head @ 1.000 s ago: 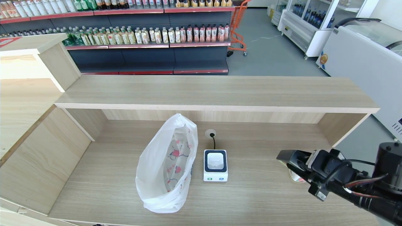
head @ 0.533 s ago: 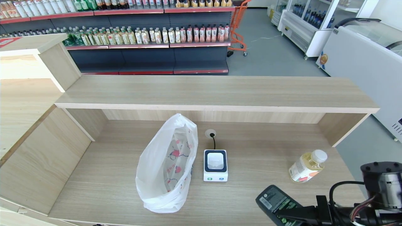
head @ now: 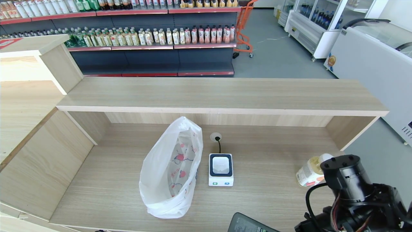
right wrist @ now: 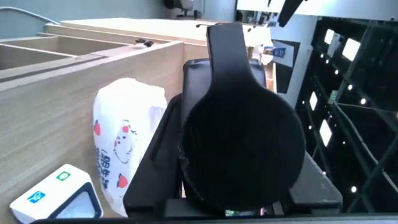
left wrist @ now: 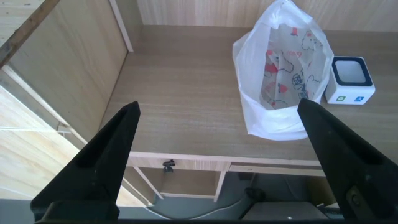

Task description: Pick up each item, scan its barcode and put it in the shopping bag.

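Bottle point(head: 308, 174) — well apart from right end effector point(head: 248, 225).

- The bottle point(head: 307, 174) on the counter point(head: 264, 199) stands half hidden behind the right arm point(head: 347, 180) (its cap barely peeks out).
- The dark packet point(head: 249, 225) is cut off by the head view's bottom edge.
- The shopping bag point(head: 170, 167) hides its bottom in its own folds.
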Robot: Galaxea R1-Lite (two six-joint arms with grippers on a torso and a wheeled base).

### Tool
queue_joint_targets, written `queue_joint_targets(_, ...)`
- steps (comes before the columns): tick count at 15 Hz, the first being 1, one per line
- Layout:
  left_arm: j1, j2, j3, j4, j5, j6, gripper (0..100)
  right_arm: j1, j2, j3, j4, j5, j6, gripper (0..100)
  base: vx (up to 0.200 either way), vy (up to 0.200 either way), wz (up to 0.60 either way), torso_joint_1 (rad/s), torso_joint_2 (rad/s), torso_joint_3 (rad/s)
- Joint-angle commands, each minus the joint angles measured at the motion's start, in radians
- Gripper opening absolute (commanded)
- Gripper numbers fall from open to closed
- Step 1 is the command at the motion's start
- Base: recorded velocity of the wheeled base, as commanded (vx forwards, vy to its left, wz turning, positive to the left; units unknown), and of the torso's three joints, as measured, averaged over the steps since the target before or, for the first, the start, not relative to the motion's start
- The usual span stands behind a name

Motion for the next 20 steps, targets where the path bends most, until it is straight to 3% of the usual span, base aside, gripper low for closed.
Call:
queue_joint_targets(1, 0.0, 0.0, -0.001, 0.0, 0.0, 0.0, 100, 0.016, 0.065, -0.036, 0.001, 0.011, -0.013, 0, 0.0, 0.0, 0.0, 0.0, 0.0, 0.0)
queue_joint_targets(5, 0.0, 0.0, 0.001, 0.0, 0.0, 0.0, 100, 0.056, 0.085, -0.039, -0.005, 0.011, -0.025, 0, 0.0, 0.0, 0.0, 0.0, 0.0, 0.0)
queue_joint_targets(16, 0.0, 0.0, -0.001, 0.0, 0.0, 0.0, 100, 0.015, 0.069, -0.052, -0.056, 0.011, -0.019, 0, 0.0, 0.0, 0.0, 0.0, 0.0, 0.0)
queue_joint_targets(17, 0.0, 0.0, 0.001, 0.0, 0.0, 0.0, 100, 0.01, 0.057, -0.059, -0.056, 0.011, 0.072, 0, 0.0, 0.0, 0.0, 0.0, 0.0, 0.0)
queue_joint_targets(20, 0.0, 0.0, 0.001, 0.0, 0.0, 0.0, 100, -0.126, -0.118, -0.079, -0.073, 0.011, 0.606, 0, 0.0, 0.0, 0.0, 0.0, 0.0, 0.0)
